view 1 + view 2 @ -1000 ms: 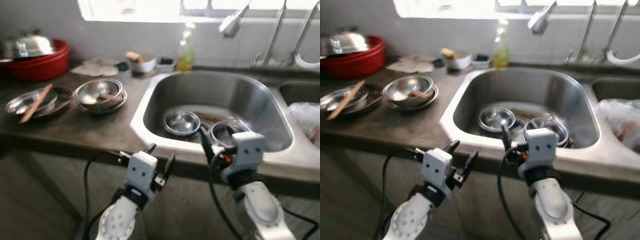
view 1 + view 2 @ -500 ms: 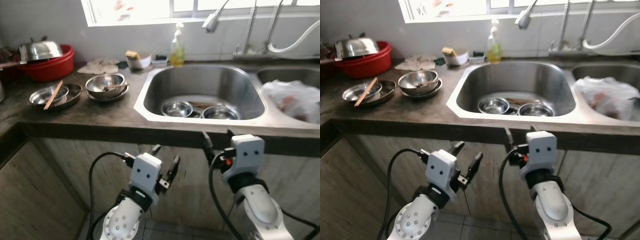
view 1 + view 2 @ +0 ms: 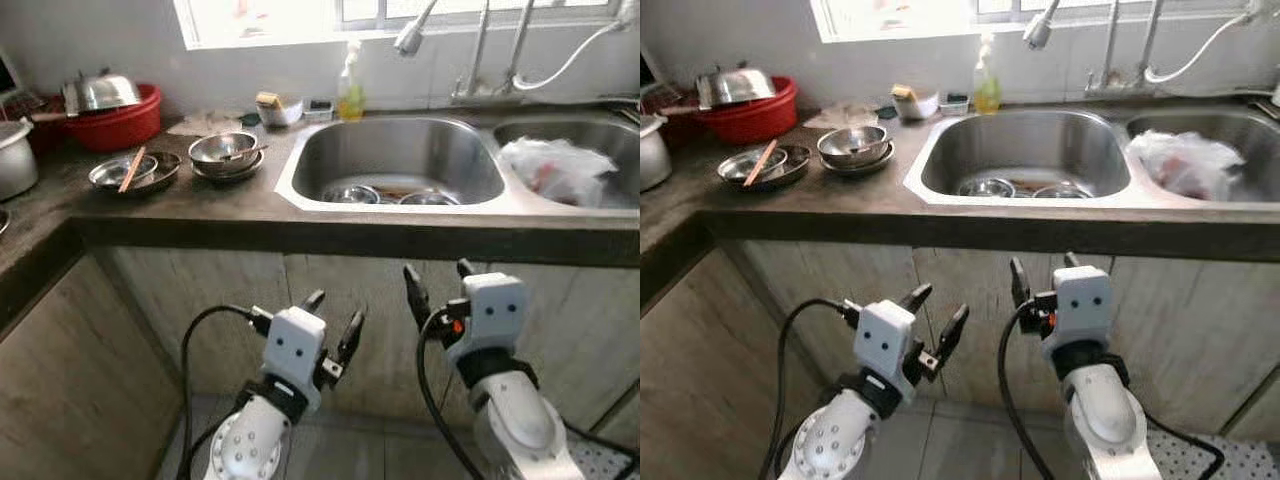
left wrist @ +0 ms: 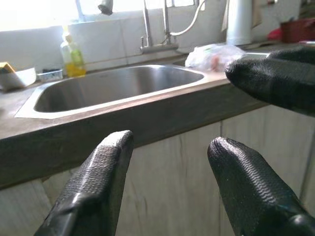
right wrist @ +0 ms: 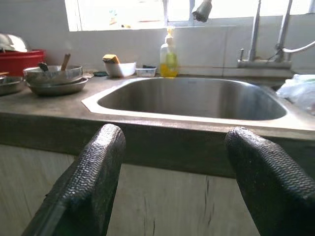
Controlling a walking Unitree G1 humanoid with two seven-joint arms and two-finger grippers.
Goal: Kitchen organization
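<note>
Change: robot now stands farther back from the sink (image 3: 400, 160) than a second ago; counter edge well apart.
Left gripper (image 3: 333, 325): wide, empty.
Right gripper (image 3: 437, 285): wide, empty.
Steel bowls (image 3: 225, 152): untouched; organizing not yet begun.

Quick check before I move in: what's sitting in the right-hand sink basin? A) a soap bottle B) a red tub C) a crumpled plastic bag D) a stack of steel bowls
C: a crumpled plastic bag lies in the right basin, while the steel bowls sit in the left basin.
</note>
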